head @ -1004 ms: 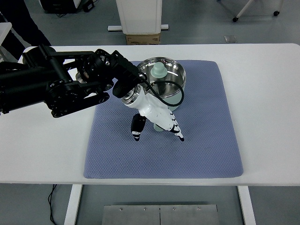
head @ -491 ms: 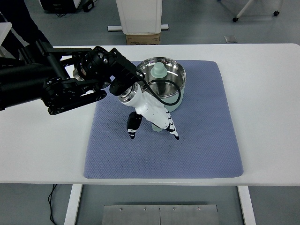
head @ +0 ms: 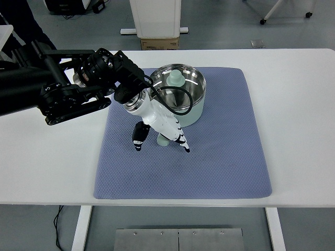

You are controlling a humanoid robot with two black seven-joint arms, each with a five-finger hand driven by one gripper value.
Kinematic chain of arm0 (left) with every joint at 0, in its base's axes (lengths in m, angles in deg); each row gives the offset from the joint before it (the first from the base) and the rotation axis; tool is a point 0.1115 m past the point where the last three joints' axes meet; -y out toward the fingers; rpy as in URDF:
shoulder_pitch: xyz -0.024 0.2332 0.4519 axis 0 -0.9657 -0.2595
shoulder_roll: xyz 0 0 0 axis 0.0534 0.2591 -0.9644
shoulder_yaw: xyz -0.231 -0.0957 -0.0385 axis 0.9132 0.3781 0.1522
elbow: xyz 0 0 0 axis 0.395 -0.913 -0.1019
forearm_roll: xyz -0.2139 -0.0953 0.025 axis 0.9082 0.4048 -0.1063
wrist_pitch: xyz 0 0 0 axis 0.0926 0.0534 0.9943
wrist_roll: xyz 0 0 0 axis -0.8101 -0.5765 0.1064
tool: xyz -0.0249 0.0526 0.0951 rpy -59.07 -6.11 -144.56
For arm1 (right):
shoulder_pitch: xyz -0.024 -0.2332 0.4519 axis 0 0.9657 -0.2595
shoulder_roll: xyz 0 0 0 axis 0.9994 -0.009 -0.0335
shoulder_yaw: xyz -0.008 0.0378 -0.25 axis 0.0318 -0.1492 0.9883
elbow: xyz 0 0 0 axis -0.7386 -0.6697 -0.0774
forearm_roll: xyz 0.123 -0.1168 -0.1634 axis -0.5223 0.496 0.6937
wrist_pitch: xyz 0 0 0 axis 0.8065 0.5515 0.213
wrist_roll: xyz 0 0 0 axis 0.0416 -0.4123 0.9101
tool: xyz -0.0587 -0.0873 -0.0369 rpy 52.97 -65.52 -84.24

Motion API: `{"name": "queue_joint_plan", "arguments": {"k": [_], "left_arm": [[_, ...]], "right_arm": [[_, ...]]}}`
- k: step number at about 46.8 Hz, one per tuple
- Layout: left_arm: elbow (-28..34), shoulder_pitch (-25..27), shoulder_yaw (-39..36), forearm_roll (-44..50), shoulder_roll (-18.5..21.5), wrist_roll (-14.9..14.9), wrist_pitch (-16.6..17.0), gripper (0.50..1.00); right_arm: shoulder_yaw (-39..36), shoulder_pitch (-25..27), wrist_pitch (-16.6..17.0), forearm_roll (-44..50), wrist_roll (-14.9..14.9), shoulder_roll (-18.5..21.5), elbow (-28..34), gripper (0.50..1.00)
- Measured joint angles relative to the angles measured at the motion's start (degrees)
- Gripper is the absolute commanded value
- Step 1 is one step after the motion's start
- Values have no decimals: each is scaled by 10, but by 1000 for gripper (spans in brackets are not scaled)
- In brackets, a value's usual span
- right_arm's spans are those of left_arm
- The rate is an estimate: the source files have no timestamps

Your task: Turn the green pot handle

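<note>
Because the camera looks down from our own side, we describe the scene from the table's [head: 303, 157] near edge outward. A blue-grey mat [head: 225, 167] covers the middle of the white table, its near half bare. Above that bare stretch our left hand [head: 159, 128], white with black fingertips, points down and toward the near edge, fingers [head: 138, 140] and thumb spread on either side of the pale green handle [head: 164, 139]. The handle pokes out between them, so we judge the hand to be around it, though how firmly it holds on, if at all, we cannot tell. The handle's long axis runs from the hand back and to the right, into the green pot [head: 189, 107], which sits on the mat's far half, slightly left of its middle. On top of its steel-rimmed glass lid stands a pale green knob [head: 175, 78]. Any turn must pivot around the pot, sweeping the handle across open mat. Our right arm is out of view. Beyond the far edge lie grey floor and a white column base [head: 155, 18].
</note>
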Motion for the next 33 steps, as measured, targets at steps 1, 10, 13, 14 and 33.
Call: {"name": "queue_joint_plan", "arguments": {"k": [1,10,13,14,33], "left_arm": [[0,1,-1,0,0,0,0,1000],[1,1,-10,0,5,0,0,1000],[2,1,-16,0,5,0,0,1000],[2,1,-17,0,6,0,0,1000],[3,10,-37,0,39,0,-2,1000]], "right_arm": [[0,0,0,0,0,0,0,1000],[-1,0,0,0,0,0,0,1000],[-1,0,0,0,0,0,0,1000],[0,0,0,0,0,0,0,1000],[-1,0,0,0,0,0,0,1000]]}}
